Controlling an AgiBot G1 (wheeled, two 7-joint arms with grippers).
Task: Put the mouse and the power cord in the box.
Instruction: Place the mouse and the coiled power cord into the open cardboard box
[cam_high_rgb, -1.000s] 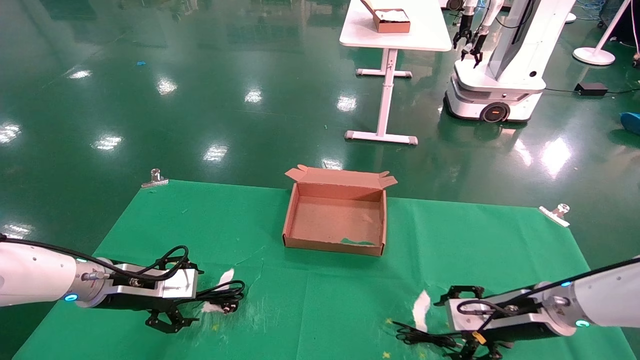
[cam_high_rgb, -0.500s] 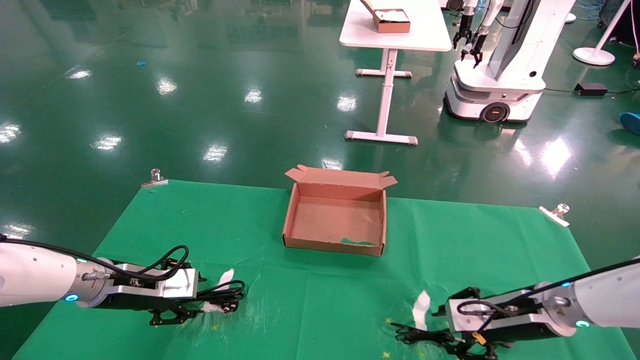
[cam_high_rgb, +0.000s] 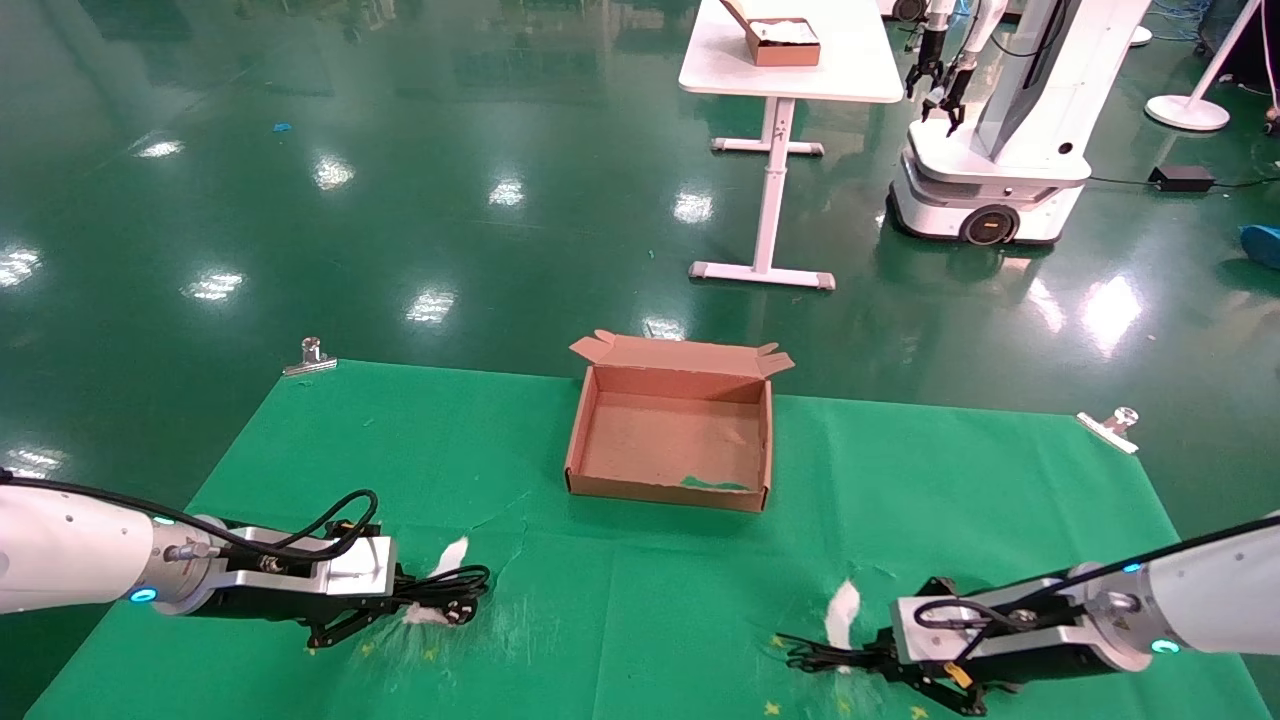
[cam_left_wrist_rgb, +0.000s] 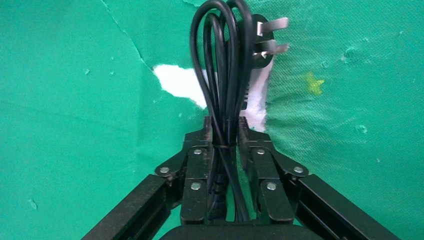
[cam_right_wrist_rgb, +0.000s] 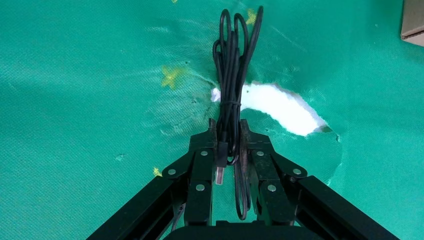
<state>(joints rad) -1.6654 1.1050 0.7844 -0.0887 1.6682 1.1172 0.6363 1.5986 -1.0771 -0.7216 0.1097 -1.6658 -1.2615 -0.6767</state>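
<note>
The power cord (cam_high_rgb: 452, 588), thick black loops with a pronged plug (cam_left_wrist_rgb: 262, 42), lies on the green cloth at the front left. My left gripper (cam_high_rgb: 392, 603) (cam_left_wrist_rgb: 223, 125) is shut on its bundle. At the front right, my right gripper (cam_high_rgb: 882, 662) (cam_right_wrist_rgb: 227, 125) is shut on a thin black cable bundle (cam_high_rgb: 820, 655) (cam_right_wrist_rgb: 232, 65) with a USB plug. The mouse itself is out of view. The open brown box (cam_high_rgb: 665, 490) stands empty at the table's middle, lid flap folded back, apart from both grippers.
White tears show in the green cloth (cam_high_rgb: 450, 552) (cam_high_rgb: 842, 610) beside each cable. Metal clamps (cam_high_rgb: 310, 357) (cam_high_rgb: 1112, 425) hold the cloth's far corners. Beyond the table stand a white desk with a small brown box (cam_high_rgb: 785, 40) and another robot (cam_high_rgb: 1000, 120).
The left gripper's fingers, open a second ago, have shut on the power cord. The right gripper, already over the thin cable bundle, has shut on it.
</note>
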